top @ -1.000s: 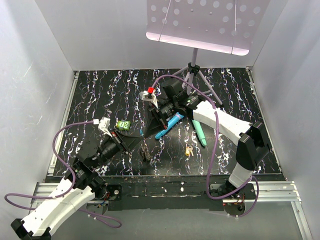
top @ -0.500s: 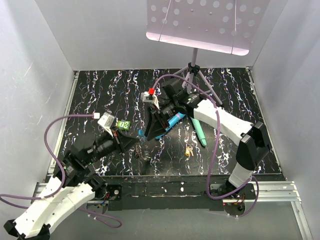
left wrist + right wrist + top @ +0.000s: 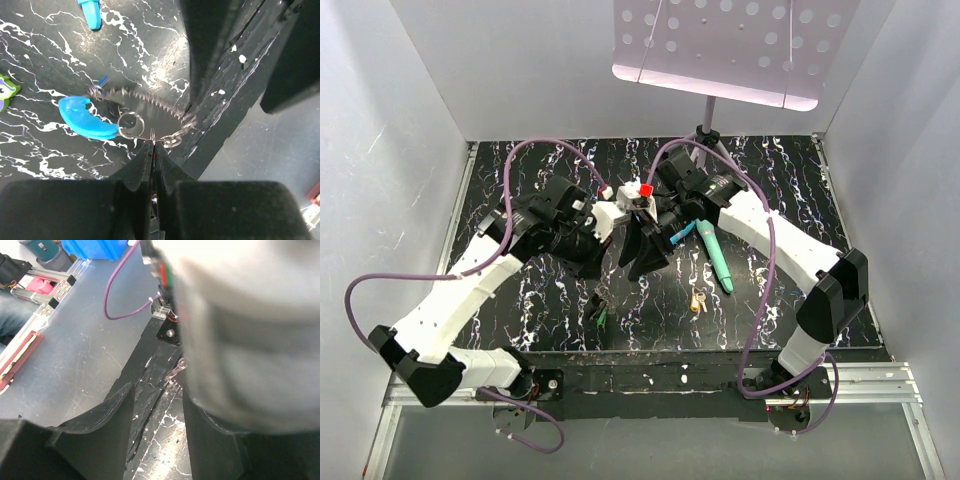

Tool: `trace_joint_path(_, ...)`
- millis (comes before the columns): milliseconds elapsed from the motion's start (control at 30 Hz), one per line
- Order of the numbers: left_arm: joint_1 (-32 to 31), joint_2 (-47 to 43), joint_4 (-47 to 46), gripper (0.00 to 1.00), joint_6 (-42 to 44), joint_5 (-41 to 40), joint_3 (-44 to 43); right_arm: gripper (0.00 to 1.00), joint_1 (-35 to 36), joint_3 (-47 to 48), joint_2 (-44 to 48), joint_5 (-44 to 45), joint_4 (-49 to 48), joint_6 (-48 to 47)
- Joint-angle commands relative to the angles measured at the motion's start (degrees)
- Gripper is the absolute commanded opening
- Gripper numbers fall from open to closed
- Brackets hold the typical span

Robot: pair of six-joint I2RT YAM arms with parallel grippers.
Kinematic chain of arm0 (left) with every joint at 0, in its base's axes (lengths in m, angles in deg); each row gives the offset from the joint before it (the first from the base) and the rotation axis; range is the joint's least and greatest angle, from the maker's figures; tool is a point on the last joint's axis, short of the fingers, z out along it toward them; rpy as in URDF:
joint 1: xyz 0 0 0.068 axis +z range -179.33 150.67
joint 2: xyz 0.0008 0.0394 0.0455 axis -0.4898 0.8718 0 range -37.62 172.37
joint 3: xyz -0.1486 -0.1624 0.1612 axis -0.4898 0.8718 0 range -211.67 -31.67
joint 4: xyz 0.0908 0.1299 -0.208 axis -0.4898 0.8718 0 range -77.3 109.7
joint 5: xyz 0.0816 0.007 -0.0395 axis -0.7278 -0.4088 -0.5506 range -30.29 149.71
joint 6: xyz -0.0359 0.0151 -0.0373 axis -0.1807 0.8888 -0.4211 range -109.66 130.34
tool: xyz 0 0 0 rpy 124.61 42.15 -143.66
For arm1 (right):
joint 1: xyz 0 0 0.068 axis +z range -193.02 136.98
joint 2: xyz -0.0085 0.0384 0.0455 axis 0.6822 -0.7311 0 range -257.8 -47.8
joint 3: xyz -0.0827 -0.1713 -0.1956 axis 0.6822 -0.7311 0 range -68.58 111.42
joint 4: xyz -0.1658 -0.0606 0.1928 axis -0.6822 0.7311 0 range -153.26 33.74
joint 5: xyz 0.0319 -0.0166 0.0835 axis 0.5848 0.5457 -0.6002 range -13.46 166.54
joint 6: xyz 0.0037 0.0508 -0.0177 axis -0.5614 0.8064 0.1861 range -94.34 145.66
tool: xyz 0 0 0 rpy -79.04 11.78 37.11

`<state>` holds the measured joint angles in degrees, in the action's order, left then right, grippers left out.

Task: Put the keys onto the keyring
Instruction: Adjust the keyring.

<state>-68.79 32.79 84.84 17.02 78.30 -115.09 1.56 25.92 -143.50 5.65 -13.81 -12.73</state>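
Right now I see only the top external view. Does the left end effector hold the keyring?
Observer: Yes. The left wrist view shows the left end effector shut on a thin link of the keyring.
Operator: And the right one?
Observer: The right wrist view shows the right end effector open and empty.
Operator: Is any key on the ring?
Observer: A small blue piece sits at the coil's end; I cannot tell if it is a key.

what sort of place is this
Probably a robotics lab test cell: left arm and right arm mounted along an aluminium rail, white walls boxing in a black marbled table.
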Motion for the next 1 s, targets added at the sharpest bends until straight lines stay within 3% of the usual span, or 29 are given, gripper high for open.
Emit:
trace_joint_path(0, 0.4, 1.9, 12.1, 0.00, 7.3, 2.2, -6.5, 0.50, 0.0, -3.1, 1.7, -1.7, -5.3, 0.3)
trace_joint_path(333, 0.3, 3.7, 11.4, 0.00, 6.7, 5.0, -9.9, 0.47, -0.9, -11.6, 1.7, -2.4, -30.3, 18.8)
trace_joint_path(567, 0.4, 1.8, 9.4, 0.00, 5.1, 6.8, -9.1, 0.46, -0.7, -14.5, 1.4, -8.2, -44.1, 30.8)
trace_joint_path(700, 0.5, -0.7, 7.4, 0.00, 3.4, 6.9, -6.8, 0.45, -1.7, -14.5, 2.8, -12.0, -43.5, 32.1)
trace_joint_path(867, 0.8, -3.7, 4.9, 0.00, 1.3, 7.8, -3.6, 0.47, -4.6, -7.7, 3.0, -13.1, -26.9, 20.2)
trace_joint_path(967, 0.8, -4.5, 3.1, 0.00, 0.8, 8.0, -2.4, 0.48, -4.4, -8.7, 3.1, -11.7, -28.0, 21.1)
